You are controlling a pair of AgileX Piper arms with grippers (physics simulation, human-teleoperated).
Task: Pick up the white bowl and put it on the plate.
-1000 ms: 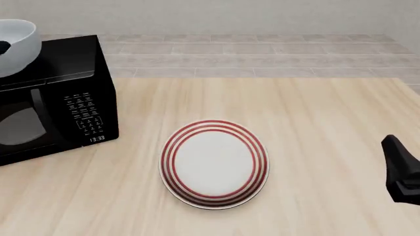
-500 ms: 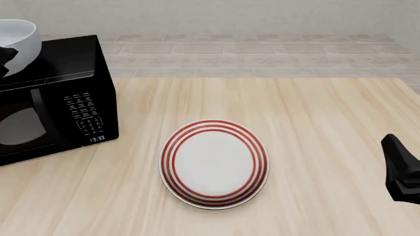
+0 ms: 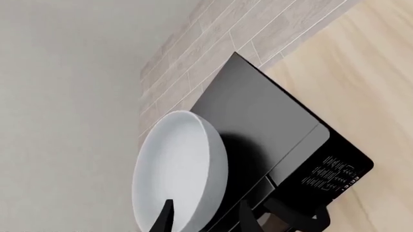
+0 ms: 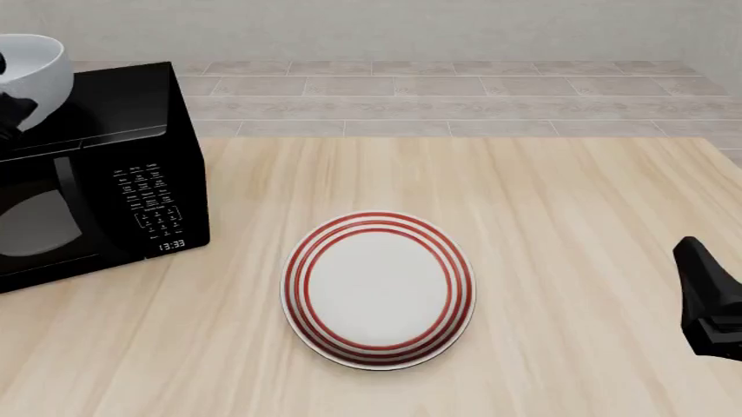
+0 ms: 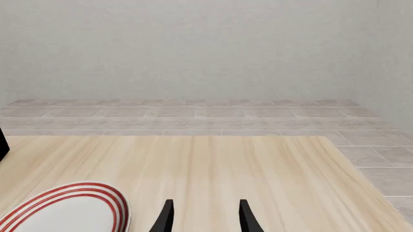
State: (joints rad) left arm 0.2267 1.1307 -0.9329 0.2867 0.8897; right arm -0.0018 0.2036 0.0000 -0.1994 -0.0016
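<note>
The white bowl stands on top of a black microwave at the far left edge of the front view. In the left wrist view the bowl fills the lower middle. My left gripper is open with one finger over the bowl's inside and the other outside, so the bowl's wall lies between them. In the front view only a dark bit of it shows against the bowl. The red-ringed plate lies flat mid-table and is bare; its edge shows in the right wrist view. My right gripper is open and empty, low at the table's right.
The black microwave stands at the table's left with its door shut and its clock panel facing me; it also shows in the left wrist view. The wooden table ends at a tiled floor behind and on the right.
My left gripper has come in at the bowl from the left edge and now covers part of its lower side. The bowl, plate and right arm have not moved.
</note>
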